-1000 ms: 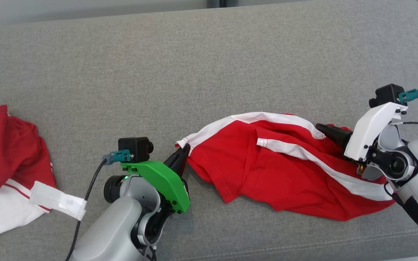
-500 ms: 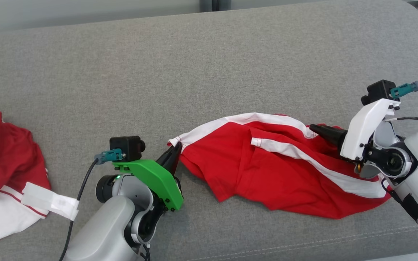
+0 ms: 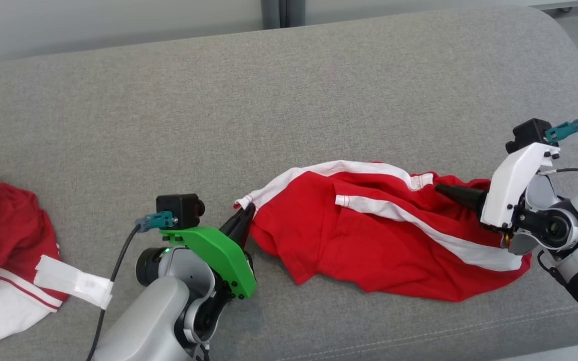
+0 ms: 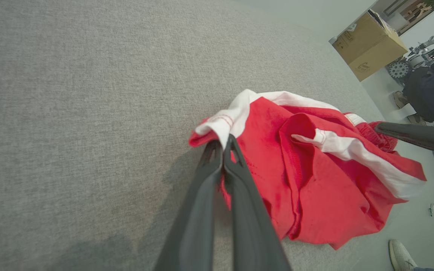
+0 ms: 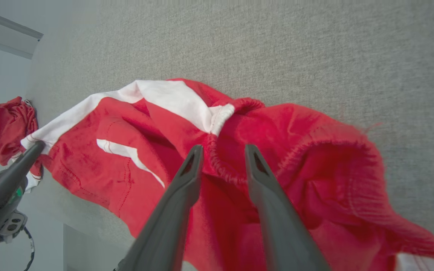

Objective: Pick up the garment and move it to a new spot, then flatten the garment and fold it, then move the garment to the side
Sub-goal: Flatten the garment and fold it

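Head view: left hand [image 3: 245,214] on garment [image 3: 369,240]

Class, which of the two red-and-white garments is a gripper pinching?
The middle garment: the left gripper is shut on its white-hemmed corner. The far-left garment lies untouched.

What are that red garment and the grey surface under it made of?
Red garment: probably soft matte knit cloth, cotton or a blend; it creases limply, with stitched hems and a gathered waistband. Grey surface: seemingly woven upholstery fabric, matte and flecked, with a sewn seam near its front edge.
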Controlling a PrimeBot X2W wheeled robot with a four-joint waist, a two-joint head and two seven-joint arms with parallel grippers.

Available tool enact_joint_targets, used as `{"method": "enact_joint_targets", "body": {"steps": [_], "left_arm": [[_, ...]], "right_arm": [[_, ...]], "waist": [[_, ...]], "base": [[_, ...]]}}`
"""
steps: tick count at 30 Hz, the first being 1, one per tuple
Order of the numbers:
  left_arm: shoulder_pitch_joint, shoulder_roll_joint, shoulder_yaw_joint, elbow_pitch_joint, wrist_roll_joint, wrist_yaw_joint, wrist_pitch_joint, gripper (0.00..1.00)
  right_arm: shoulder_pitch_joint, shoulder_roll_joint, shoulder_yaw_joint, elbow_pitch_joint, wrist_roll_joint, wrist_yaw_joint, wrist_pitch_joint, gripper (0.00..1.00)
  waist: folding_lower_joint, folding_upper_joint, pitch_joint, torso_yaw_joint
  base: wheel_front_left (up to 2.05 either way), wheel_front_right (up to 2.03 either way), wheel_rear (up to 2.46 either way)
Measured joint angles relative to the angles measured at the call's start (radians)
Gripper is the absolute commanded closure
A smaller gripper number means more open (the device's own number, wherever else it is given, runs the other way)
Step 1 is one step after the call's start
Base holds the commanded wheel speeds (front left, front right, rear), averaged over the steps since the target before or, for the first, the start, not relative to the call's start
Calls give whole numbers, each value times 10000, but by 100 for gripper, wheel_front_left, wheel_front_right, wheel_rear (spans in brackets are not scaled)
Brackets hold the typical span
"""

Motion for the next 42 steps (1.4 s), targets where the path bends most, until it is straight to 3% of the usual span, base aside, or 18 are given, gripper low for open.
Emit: {"method": "enact_joint_targets", "body": {"steps": [38,39,41,42], "left_arm": [[-34,71,-119,-360,109,2,261,100],[-35,71,-119,-362,109,2,263,100],[-36,67,-121,-364,109,4,263,100],[-37,67,-121,-364,111,8,267,100]], "right_arm": [[4,546,-541,437,330,-640,-566,57],[4,610,-541,460,330,-658,-587,61],[1,711,-539,474,322,-654,-667,84],[-4,732,-522,472,316,-593,-696,100]], "waist": [[0,0,661,443],[0,0,670,454],[0,0,686,476],[0,0,693,485]], "base": [[0,0,0],[0,0,0],[0,0,0],[0,0,0]]}}
